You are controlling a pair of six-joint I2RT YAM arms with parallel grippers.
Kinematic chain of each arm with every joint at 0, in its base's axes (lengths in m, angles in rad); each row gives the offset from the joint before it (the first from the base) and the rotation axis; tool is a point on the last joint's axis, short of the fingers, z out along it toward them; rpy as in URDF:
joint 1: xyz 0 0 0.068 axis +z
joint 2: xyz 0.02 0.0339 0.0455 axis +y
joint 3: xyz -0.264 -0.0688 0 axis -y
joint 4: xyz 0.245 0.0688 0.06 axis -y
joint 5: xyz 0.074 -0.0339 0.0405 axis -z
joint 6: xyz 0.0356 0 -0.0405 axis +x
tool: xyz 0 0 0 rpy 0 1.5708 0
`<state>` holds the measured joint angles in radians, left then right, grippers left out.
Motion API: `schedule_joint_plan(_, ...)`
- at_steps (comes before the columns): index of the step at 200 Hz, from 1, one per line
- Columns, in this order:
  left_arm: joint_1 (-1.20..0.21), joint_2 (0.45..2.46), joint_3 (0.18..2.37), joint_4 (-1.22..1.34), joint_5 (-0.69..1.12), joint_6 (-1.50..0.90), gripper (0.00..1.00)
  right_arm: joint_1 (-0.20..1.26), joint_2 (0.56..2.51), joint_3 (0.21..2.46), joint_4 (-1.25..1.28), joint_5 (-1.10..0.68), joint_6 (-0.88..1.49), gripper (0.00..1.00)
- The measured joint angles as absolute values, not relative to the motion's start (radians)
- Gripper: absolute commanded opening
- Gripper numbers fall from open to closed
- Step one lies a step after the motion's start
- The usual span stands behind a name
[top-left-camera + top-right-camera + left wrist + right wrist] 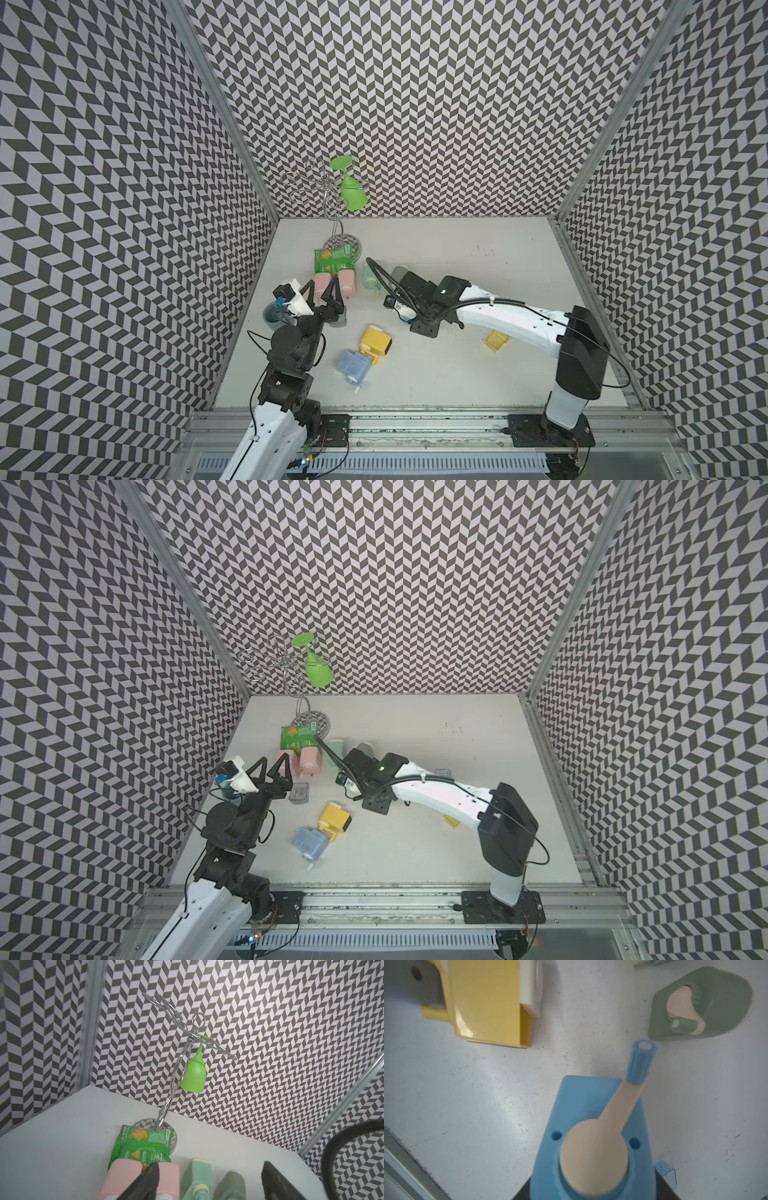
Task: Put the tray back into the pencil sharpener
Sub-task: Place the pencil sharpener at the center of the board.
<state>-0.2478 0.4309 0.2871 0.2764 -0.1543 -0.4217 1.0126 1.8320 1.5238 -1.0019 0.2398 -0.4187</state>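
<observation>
The tray [667, 1174], clear blue, lies on the table [457, 374] outside the blue pencil sharpener [581, 1095], showing just past a finger of the right hand [591, 1192], which pinches that sharpener's sides from above, crank uppermost. Nearest in both top views lies a pale blue sharpener [352, 365], behind it a yellow sharpener [374, 337] with a dark open slot, a yellow tray [497, 341] well to its right. Farther, the left hand [323, 282] hangs spread, holding nothing, near a grey tray [299, 793]. Beyond lie two pink sharpeners [122, 1178], then a green snack bag [143, 1147] picturing tortilla chips, its print too small to read, touching the foot of a wire rack [166, 1105] that carries an upturned green glass [194, 1074].
</observation>
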Motion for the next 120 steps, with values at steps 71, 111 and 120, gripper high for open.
schedule_joint_plan(71, -0.248, 0.353, 0.287, 0.264, -0.228, -0.421, 0.79, 1.068, 1.950, 1.533, -1.132, 0.323, -0.546, 0.31)
schedule_joint_plan(111, -0.248, 0.342, 0.286, 0.264, -0.232, -0.421, 0.79, 1.063, 1.950, 1.534, -1.152, 0.308, -0.630, 0.36)
schedule_joint_plan(120, -0.248, 0.339, 0.284, 0.264, -0.233, -0.421, 0.79, 1.060, 1.950, 1.537, -1.153, 0.299, -0.648, 0.37)
